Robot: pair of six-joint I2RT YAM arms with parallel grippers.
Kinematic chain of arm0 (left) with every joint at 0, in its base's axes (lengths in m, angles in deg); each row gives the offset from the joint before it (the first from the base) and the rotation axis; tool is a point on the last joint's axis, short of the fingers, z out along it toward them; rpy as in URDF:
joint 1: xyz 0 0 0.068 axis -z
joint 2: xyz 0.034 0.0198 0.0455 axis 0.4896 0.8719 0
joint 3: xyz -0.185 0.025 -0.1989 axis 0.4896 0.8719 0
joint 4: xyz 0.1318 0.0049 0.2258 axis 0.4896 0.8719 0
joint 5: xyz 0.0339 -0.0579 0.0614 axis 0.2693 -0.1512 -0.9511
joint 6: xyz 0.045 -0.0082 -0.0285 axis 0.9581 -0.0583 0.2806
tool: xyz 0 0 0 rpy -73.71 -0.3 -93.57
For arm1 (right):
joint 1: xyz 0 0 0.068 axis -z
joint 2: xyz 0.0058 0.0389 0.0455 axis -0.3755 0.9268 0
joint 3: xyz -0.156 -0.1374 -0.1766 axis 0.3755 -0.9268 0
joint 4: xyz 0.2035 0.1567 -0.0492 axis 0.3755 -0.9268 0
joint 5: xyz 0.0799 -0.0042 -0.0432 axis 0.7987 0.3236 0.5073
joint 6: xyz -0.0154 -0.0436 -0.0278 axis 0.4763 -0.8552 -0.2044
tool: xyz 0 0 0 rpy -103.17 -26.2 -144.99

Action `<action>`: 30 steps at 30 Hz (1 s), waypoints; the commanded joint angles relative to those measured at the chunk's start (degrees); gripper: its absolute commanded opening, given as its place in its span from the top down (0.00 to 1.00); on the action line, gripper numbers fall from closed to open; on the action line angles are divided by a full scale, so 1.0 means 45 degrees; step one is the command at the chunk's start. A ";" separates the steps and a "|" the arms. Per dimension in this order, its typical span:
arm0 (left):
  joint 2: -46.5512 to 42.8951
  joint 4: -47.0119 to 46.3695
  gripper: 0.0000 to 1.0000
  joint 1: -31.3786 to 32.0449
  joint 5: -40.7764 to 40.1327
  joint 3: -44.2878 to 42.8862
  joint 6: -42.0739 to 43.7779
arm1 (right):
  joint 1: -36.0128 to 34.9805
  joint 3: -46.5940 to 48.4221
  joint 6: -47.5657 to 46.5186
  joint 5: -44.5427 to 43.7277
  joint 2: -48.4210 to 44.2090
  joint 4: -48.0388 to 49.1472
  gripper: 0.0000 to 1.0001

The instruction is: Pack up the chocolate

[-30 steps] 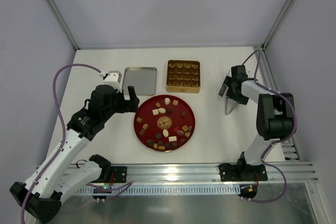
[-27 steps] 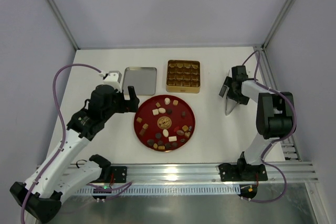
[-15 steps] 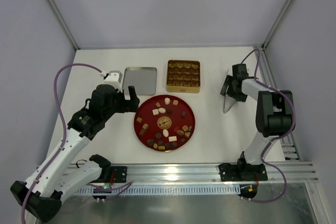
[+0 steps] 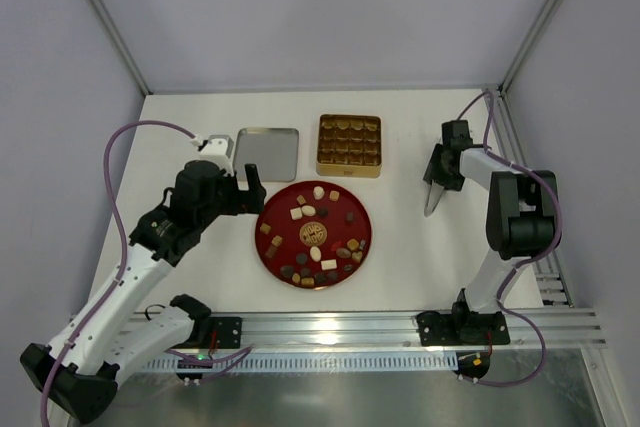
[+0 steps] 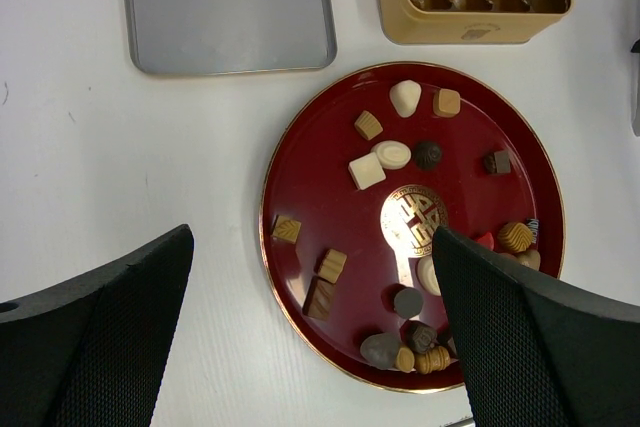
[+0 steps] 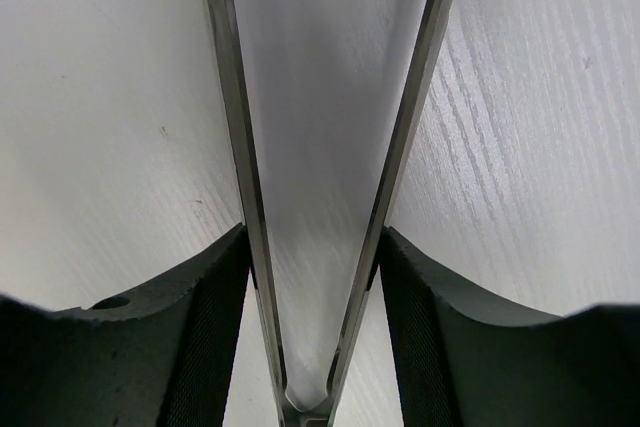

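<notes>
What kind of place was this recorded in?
Probably a lab test cell, not a home: a white table boxed in by plain wall panels on metal frame posts, with an aluminium mounting rail along the near edge.

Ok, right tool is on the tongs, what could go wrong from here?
1. The right tool pinches the metal tongs on their smooth, tapering arms close to the joint; they may slip or twist when lifted.
2. The chocolates crowd together at the red plate's near rim, so the tongs' tips could knock a neighbour off.
</notes>
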 commanded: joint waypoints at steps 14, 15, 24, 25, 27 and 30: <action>0.0070 -0.0338 0.00 0.0027 -0.0082 -0.0289 0.0010 | -0.0817 0.0149 -0.0126 0.0290 -0.3947 -0.1783 0.47; 0.0070 -0.0338 0.00 0.0027 -0.0082 -0.0308 -0.0009 | -0.0858 0.0150 -0.0126 0.0290 -0.4277 -0.1882 0.47; 0.0148 -0.0319 0.00 0.0027 -0.0101 -0.0309 -0.0048 | -0.1520 0.0052 -0.0087 0.0856 -0.5783 -0.2722 0.50; 0.0168 -0.0319 0.00 0.0008 -0.0101 -0.0289 -0.0068 | -0.1580 0.0052 -0.0087 0.0915 -0.5900 -0.2761 0.50; 0.0149 -0.0299 0.00 0.0027 -0.0082 -0.0289 -0.0068 | -0.1717 -0.0026 -0.0029 0.1032 -0.6271 -0.2995 0.50; 0.0187 -0.0299 0.00 0.0027 -0.0121 -0.0308 -0.0048 | -0.2068 -0.0182 0.0030 0.1052 -0.6877 -0.3191 0.51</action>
